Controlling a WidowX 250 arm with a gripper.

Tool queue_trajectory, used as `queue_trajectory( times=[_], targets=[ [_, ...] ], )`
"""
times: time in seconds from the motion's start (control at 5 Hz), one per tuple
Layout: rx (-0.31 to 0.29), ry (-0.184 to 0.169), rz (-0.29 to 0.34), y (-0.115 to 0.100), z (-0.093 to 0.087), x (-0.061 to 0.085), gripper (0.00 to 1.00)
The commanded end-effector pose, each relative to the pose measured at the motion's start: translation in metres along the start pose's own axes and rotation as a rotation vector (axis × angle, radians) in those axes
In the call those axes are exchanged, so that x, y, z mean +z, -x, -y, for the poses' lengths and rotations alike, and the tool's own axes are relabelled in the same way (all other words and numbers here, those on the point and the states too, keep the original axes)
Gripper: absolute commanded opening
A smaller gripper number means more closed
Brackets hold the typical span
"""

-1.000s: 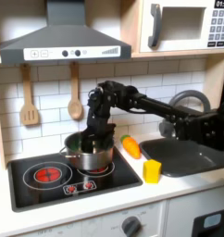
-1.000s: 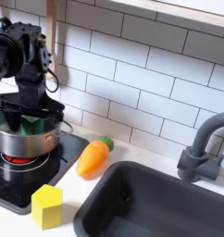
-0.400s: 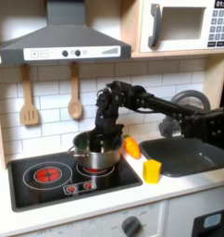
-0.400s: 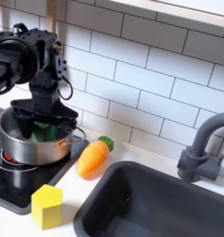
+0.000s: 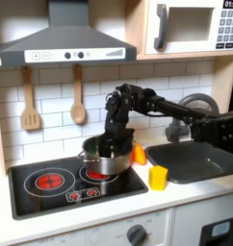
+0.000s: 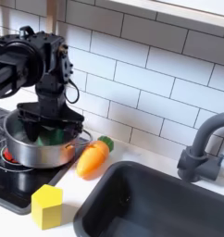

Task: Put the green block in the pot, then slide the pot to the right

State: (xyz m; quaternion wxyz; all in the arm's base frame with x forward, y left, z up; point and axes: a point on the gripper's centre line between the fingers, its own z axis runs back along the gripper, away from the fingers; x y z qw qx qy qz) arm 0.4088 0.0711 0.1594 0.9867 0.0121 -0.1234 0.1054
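Observation:
The shiny steel pot (image 5: 108,160) sits on the right side of the black stovetop (image 5: 41,183), its right edge close to the orange carrot (image 5: 138,152). In the second exterior view the pot (image 6: 32,154) is low on the left, and the green block (image 6: 55,138) shows inside it under the gripper. My gripper (image 5: 113,145) reaches down into the pot from above, its fingers apart and below the rim. In the second exterior view the gripper (image 6: 49,128) stands over the pot's middle, and the fingertips are partly hidden by the pot wall.
A yellow block (image 5: 158,177) lies on the counter in front of the carrot (image 6: 93,157), also seen as yellow block (image 6: 46,205). The dark sink (image 5: 191,159) and its grey faucet (image 6: 203,148) lie to the right. Wooden utensils (image 5: 30,100) hang on the tiled wall.
The pot has slid to the right across the stovetop with my gripper inside it, ending close beside the carrot. The green block stays in the pot.

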Motion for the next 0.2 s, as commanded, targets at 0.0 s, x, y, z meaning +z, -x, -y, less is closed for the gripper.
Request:
queue_trajectory(
  times=[0.0],
  targets=[
    [0.0,0.0,-0.003,0.0004,0.0006,-0.0006,1.0]
  ],
)
